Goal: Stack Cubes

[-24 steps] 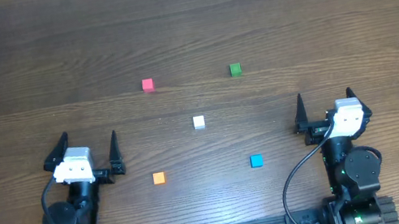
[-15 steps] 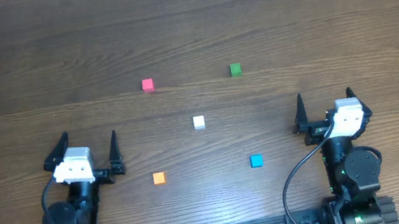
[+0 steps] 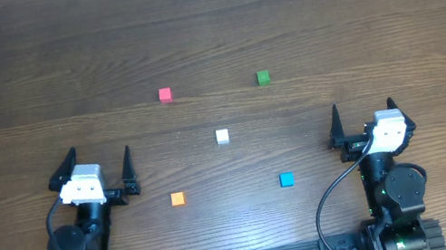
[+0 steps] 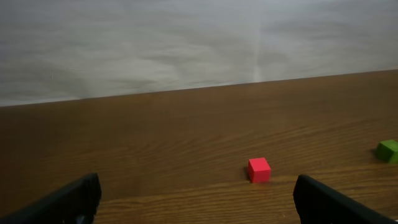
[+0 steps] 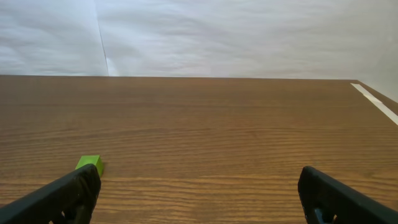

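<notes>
Your left jaws stand wide open and hold nothing; their two dark fingers (image 4: 68, 200) frame wood and the pink cube ahead in the left wrist view. Your right jaws are spread just as wide and are also empty. Neither pair touches a cube.

The left arm (image 3: 85, 227) stands well off to the left of the white cube (image 3: 223, 136), and the right arm (image 3: 388, 174) stands well off to its right. In the top view both pairs of jaws show roughly level with that cube.

The white cube sits on the bench (image 3: 204, 18), in the middle of the other four cubes. The pink cube (image 3: 165, 95) lies beyond the white cube and to its left. The green cube (image 3: 263, 77) lies beyond the white cube and to its right, level with the pink one. The orange cube (image 3: 178, 199) lies on the arm-base side of the white cube, to its left. The blue cube (image 3: 286, 180) lies on that same side, to its right. All five rest singly on the wood, well apart from one another, and the outer four form a rough rectangle around the white cube.

The left wrist camera sees the pink cube ahead between its fingers, with the green cube at the edge of the view. The right wrist camera sees the green cube ahead, close to one finger. A pale wall (image 5: 249, 37) rises behind the far edge of the bench, and a light strip of tape (image 5: 376, 102) lies near its far corner.
</notes>
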Motion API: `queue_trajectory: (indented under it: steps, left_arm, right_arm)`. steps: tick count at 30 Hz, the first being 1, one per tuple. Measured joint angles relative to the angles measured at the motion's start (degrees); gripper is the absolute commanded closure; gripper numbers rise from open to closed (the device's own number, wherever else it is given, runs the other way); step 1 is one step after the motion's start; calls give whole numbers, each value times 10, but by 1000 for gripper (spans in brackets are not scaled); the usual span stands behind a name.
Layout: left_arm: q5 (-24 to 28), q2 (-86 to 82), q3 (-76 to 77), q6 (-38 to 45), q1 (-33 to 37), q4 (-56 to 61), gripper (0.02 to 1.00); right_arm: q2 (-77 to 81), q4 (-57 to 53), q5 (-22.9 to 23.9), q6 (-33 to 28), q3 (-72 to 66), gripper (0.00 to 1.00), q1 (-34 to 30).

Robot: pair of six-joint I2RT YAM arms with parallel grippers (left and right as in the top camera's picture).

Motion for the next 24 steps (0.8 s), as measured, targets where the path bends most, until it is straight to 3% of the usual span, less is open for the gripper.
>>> queue_trajectory:
  steps: [15,24]
  left_arm:
    - [0,8,0,-6,0,9,18]
    - [18,207,79,-103,-14,21,20]
  right_arm:
    - [0,0,0,0,0,9,0]
    - [0,0,0,0,0,7,0]
